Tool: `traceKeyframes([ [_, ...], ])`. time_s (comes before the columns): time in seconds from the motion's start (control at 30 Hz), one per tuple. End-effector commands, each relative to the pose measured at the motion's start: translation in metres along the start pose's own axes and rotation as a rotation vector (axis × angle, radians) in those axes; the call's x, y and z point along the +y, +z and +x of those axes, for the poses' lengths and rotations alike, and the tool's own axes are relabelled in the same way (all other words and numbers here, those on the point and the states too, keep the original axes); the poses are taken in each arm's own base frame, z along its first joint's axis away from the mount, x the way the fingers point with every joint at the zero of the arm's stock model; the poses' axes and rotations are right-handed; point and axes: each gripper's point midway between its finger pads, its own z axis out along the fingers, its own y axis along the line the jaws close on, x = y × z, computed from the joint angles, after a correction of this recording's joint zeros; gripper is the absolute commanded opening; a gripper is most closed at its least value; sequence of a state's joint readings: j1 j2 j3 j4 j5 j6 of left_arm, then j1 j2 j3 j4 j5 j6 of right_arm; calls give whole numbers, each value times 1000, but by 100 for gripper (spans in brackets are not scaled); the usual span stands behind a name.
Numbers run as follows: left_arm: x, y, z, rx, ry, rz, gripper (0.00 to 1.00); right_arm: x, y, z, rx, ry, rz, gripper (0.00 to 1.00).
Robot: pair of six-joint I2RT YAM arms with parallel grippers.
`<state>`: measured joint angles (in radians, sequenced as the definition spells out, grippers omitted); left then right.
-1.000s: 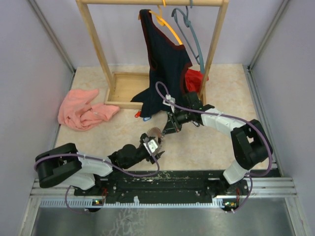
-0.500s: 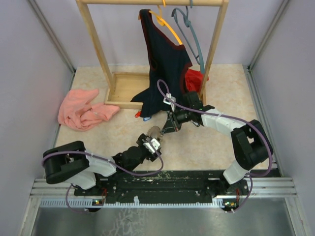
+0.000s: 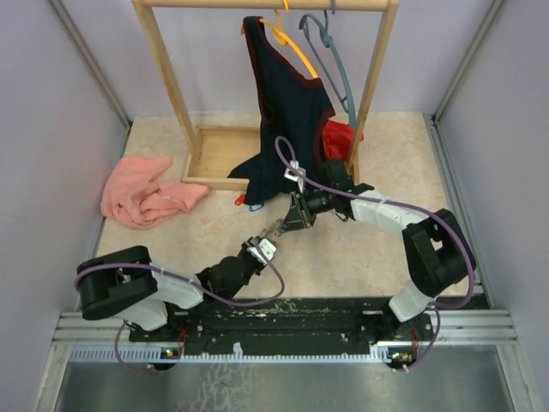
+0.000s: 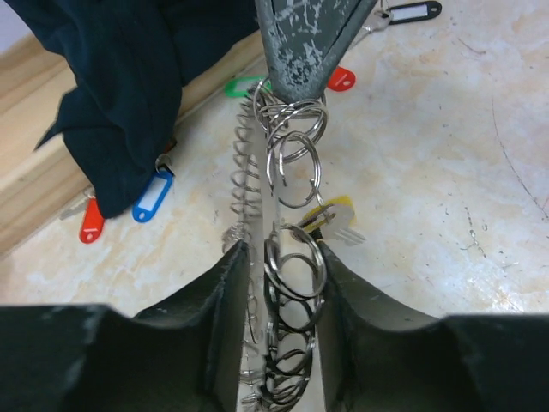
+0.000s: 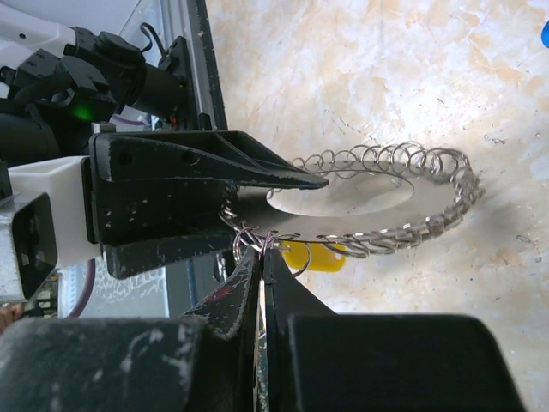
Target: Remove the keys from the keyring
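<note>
The keyring [image 5: 390, 202], a flat ring rimmed with wire coils, hangs edge-on above the table between both grippers [image 3: 274, 228]. My left gripper [image 4: 279, 257] is closing across its coiled rim [image 4: 292, 292], one finger [image 4: 225, 292] on each side. My right gripper [image 5: 264, 256] is shut on a small split ring [image 4: 294, 107] at the rim. A short chain of rings leads from there to a yellow-tagged key [image 4: 337, 216]. Loose keys lie on the table: blue tag [image 4: 150, 199], red tag [image 4: 92, 223], another red tag [image 4: 341, 79], green tag [image 4: 243, 85], dark tag [image 4: 413, 10].
A dark garment [image 3: 287, 103] hangs from the wooden rack [image 3: 167, 77], its hem drooping over the rack's base [image 4: 39, 184] close behind the keyring. A pink cloth [image 3: 141, 190] lies at the left. Hangers [image 3: 330, 47] hang on the rail.
My left gripper has moved forward onto the keyring and is closing its jaws around the rim. The ring has turned edge-on. The right gripper has stayed shut.
</note>
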<state>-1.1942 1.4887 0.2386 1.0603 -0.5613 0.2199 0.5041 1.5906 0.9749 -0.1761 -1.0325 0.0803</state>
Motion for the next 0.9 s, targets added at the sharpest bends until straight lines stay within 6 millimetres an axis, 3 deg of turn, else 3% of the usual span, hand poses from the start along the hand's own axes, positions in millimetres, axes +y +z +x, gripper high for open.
traceKeyframes([
  [0.0,7,-6,-25,-101,-32,-13,35,22,-1,-10,-25,-62,-64,0],
  [0.17,5,-12,-31,-130,-19,26,8,25,-3,-13,-26,-79,-64,0],
  [0.23,4,-14,-32,-130,-17,42,3,26,-5,-14,-26,-95,-62,0],
  [0.53,-8,-23,-40,-125,-73,136,0,40,-20,-27,-36,-235,-23,35],
  [0.87,-10,-31,-63,-161,-177,183,0,59,-59,-41,-117,-579,32,52],
])
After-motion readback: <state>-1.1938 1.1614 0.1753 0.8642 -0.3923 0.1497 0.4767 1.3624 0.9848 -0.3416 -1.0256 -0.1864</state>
